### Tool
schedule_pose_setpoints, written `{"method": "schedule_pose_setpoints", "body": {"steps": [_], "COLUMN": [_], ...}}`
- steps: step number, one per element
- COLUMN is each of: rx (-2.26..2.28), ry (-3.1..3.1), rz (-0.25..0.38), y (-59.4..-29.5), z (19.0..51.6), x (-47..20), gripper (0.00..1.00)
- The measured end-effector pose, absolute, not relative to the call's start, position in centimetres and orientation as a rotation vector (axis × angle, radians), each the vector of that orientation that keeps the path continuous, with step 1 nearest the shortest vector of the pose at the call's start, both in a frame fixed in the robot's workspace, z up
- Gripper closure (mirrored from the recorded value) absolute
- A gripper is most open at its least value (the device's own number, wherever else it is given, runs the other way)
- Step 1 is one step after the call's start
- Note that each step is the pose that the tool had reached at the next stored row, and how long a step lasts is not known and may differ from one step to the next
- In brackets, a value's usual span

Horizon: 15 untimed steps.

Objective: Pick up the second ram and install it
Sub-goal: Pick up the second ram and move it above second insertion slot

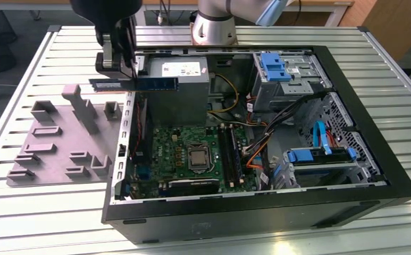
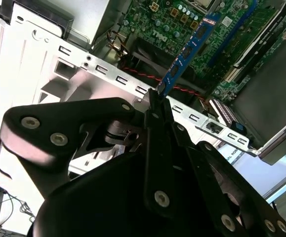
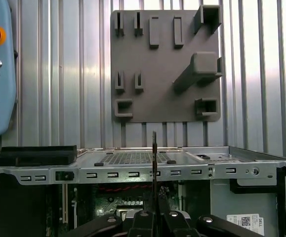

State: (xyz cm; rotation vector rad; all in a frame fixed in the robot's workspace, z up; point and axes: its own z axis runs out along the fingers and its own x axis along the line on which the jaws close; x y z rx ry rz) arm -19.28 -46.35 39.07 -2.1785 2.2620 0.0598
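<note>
Blue-green second ram (image 1: 156, 84), bearing a white label (image 2: 225, 20), sits clamped in the hand (image 1: 128, 81); level above the case (image 1: 262, 210).

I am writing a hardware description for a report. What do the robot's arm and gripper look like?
The silver-grey cylindrical metal arm carries a light blue rounded joint cap. The matte black gripper is built of flat linkage bars with rounded ends, joined by silver screw heads, and it narrows toward its tip.

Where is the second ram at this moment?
The gripper holds the second ram above the wall of the computer case on the exterior view's left, beside the power supply.
</note>
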Motion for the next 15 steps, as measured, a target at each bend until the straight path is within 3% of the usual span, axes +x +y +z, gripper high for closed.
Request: {"method": "schedule_pose_setpoints", "body": {"steps": [15], "rx": [-2.179], "ry": [2.262], "rz": [0.06], "y": [-46.35], "z": [39.07], "x": [-18.37], "gripper": [0.86]}}
